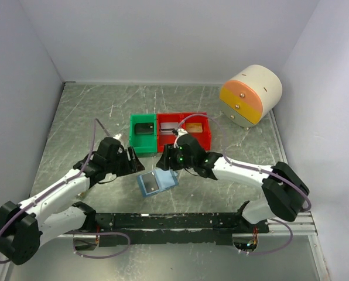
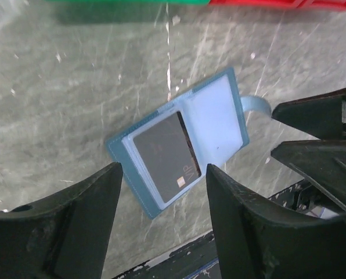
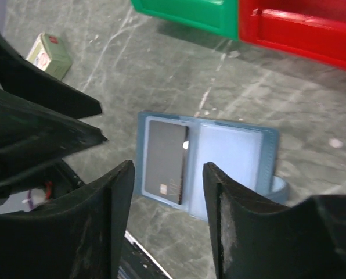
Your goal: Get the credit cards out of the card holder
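Top external view: the left end effector, fingers apart and empty, hovers just left of the open holder, which lies flat on the table with a dark card in its left half. The right end effector, also spread and empty, hangs over it. If nothing pins the holder, it could slide along with the card, and the arms are close enough to clash. Behind, the green bin holds a dark item and the red bin holds pale and brownish ones

This looks like a robotics lab test cell: plain white walls box in a grey marbled surface, with the left arm and right arm bolted to a black rail at its near edge.
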Motion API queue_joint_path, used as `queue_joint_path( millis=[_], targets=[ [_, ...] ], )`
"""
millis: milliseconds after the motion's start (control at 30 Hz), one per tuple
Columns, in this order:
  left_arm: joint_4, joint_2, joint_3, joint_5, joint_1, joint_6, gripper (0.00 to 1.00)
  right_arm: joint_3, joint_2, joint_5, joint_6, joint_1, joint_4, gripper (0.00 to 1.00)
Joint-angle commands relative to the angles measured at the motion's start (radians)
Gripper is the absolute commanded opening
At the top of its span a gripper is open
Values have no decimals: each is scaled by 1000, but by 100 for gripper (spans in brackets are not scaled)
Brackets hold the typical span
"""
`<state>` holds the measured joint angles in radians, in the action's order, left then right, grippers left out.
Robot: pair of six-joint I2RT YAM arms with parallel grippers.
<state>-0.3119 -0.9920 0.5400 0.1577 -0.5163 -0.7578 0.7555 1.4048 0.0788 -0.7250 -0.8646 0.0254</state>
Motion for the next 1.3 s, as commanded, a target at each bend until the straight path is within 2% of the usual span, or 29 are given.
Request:
queue_joint_path(
  millis=[0,200,333,933,1000,1167,1267],
  targets=[
    [31,-27,-19,-34,-66,-44,70,17,82,128,-5,3,99,47],
    [58,-7,-102,-29,-129,-91,67,29,209,270,0,4,162,36],
    [70,-18,-114,-17,-144,-90,62,28,259,325,10,4,193,33],
    [138,-164,-51,-33,-233,-87,49,-9,316,361,20,53,219,28],
    [147,-194,-50,-44,-241,-88,43,-15,323,388,23,62,229,26],
    [171,-239,-79,-86,-258,-105,37,-42,310,422,19,72,273,24],
    [184,-268,-98,-96,-260,-109,30,-48,322,450,21,72,288,24]
  ],
)
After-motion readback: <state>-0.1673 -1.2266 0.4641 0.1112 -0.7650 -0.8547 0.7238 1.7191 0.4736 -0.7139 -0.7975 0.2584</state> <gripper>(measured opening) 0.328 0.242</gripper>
